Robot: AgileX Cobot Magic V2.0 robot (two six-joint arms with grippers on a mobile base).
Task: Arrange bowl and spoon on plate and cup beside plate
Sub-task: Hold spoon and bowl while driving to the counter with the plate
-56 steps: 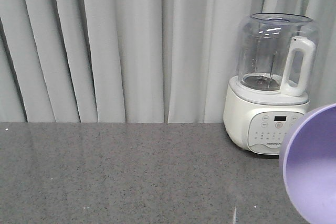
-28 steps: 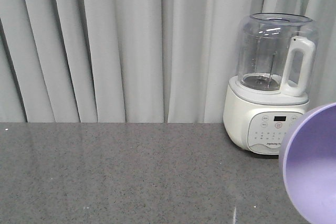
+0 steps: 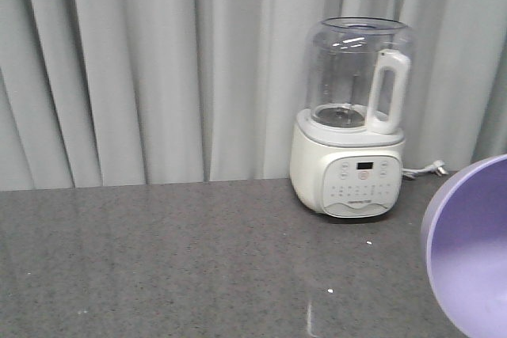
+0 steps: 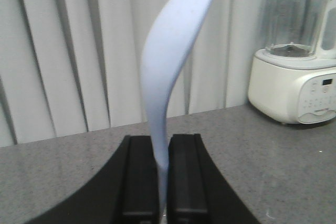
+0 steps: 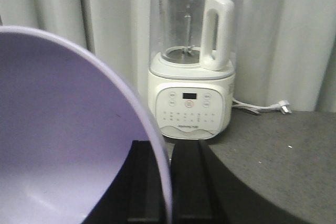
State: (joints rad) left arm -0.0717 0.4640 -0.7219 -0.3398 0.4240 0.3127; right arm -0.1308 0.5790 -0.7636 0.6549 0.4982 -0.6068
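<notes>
My left gripper (image 4: 163, 179) is shut on the rim of the pale blue plate (image 4: 170, 61), which stands up from the black fingers (image 4: 139, 177) with its edge curving to the upper right. My right gripper (image 5: 169, 182) is shut on the rim of the lavender bowl (image 5: 63, 135), which fills the left of that view with its hollow showing. In the front view the bowl (image 3: 471, 251) juts in at the right edge, held above the grey counter (image 3: 174, 267). The spoon and the cup are out of view.
A white blender with a clear jug (image 3: 352, 124) stands at the back right of the counter, its plug and cord (image 3: 424, 170) lying beside it. Pale curtains (image 3: 142, 69) hang close behind the counter's far edge.
The front view has swung to the right: the blender now sits further left in the picture and its plug shows. The bowl keeps its place at the right edge.
</notes>
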